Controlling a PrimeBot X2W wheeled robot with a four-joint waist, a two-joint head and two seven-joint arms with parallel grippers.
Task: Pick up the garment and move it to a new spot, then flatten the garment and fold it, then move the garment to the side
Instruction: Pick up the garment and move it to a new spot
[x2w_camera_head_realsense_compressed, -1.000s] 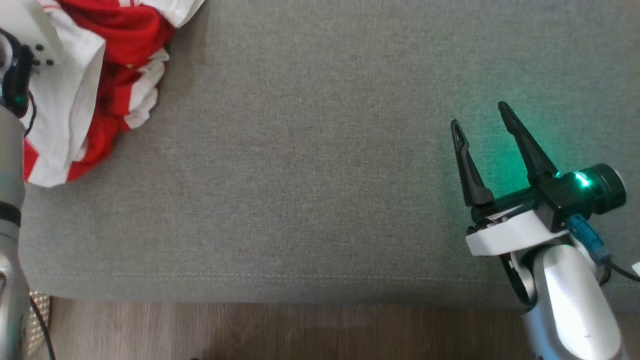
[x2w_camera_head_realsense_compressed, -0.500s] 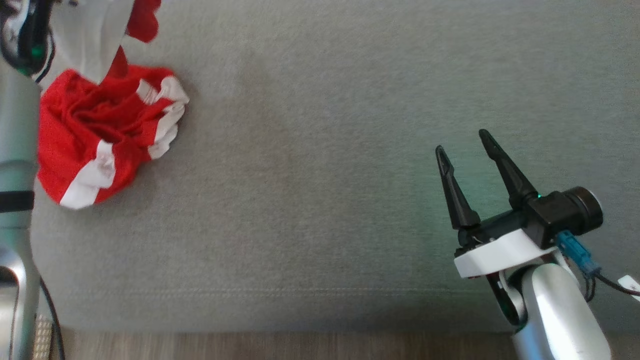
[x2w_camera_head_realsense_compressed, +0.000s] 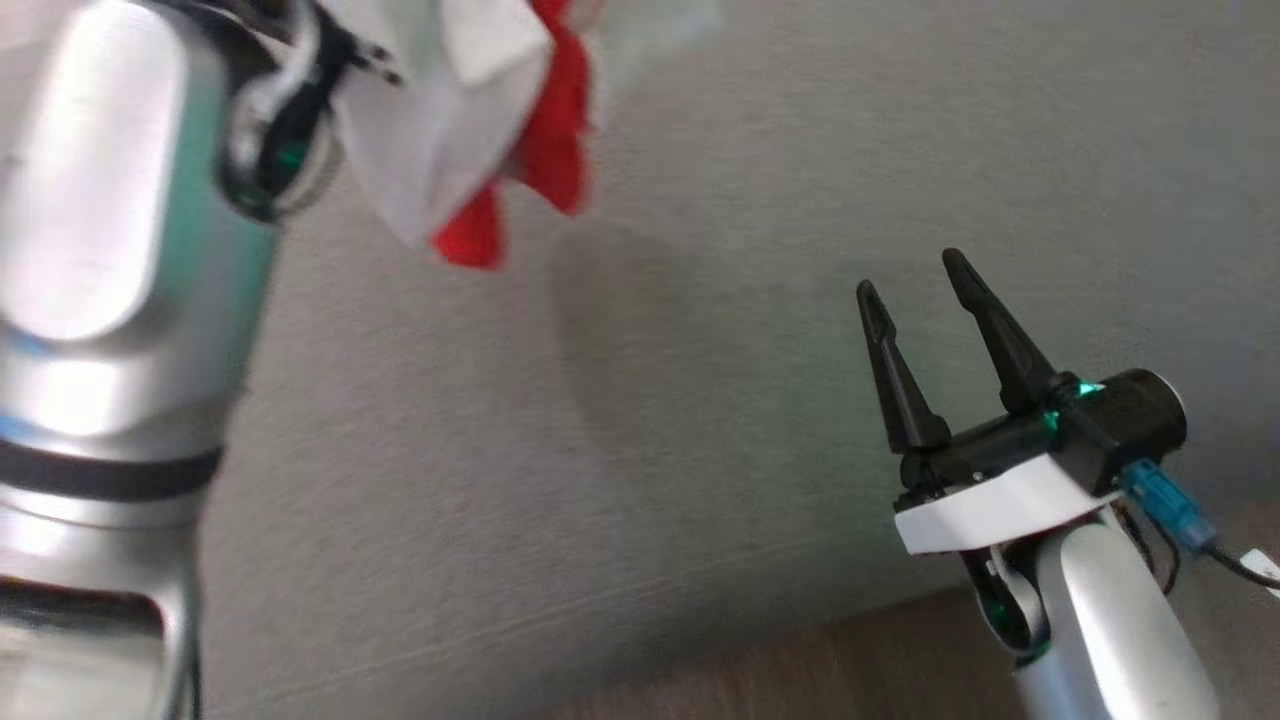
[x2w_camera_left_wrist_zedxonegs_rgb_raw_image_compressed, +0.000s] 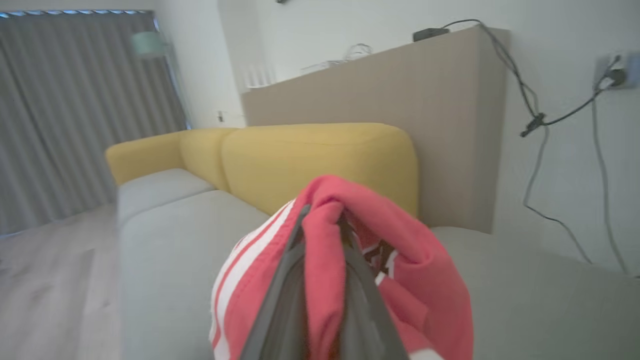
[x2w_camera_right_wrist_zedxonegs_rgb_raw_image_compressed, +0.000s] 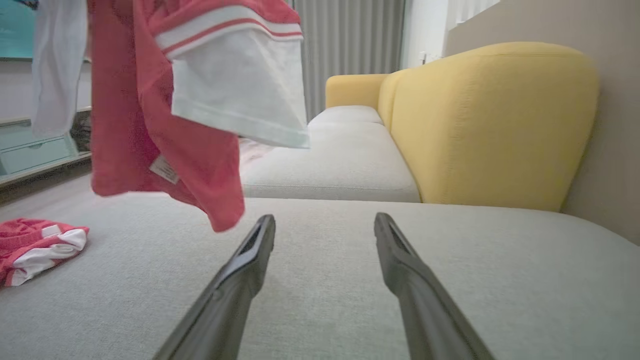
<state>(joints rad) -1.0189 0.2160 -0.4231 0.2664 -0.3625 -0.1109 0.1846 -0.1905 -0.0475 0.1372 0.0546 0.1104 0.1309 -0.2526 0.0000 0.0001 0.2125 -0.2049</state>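
The garment (x2w_camera_head_realsense_compressed: 480, 120), red and white, hangs in the air at the top of the head view, clear of the grey seat cushion (x2w_camera_head_realsense_compressed: 640, 450). My left gripper (x2w_camera_left_wrist_zedxonegs_rgb_raw_image_compressed: 325, 220) is shut on the garment (x2w_camera_left_wrist_zedxonegs_rgb_raw_image_compressed: 425, 280), whose red cloth is bunched over the dark fingers (x2w_camera_left_wrist_zedxonegs_rgb_raw_image_compressed: 280, 295). In the right wrist view the garment (x2w_camera_right_wrist_zedxonegs_rgb_raw_image_compressed: 165, 100) dangles at the upper left, its lowest corner just above the cushion. My right gripper (x2w_camera_head_realsense_compressed: 910, 275) stands open over the cushion at the right, holding nothing. Its fingers (x2w_camera_right_wrist_zedxonegs_rgb_raw_image_compressed: 240, 280) are spread wide, below and to the right of the hanging cloth.
A second red and white cloth pile (x2w_camera_right_wrist_zedxonegs_rgb_raw_image_compressed: 35, 245) lies on the cushion at far left. A yellow backrest (x2w_camera_right_wrist_zedxonegs_rgb_raw_image_compressed: 490, 125) borders the seat. Wooden floor (x2w_camera_head_realsense_compressed: 800, 670) runs along the cushion's front edge. Cables (x2w_camera_left_wrist_zedxonegs_rgb_raw_image_compressed: 545, 115) hang on the wall behind.
The head camera has shifted and tilted. My left arm has risen and swung toward the middle, lifting the garment off the cushion. The right gripper stays open.
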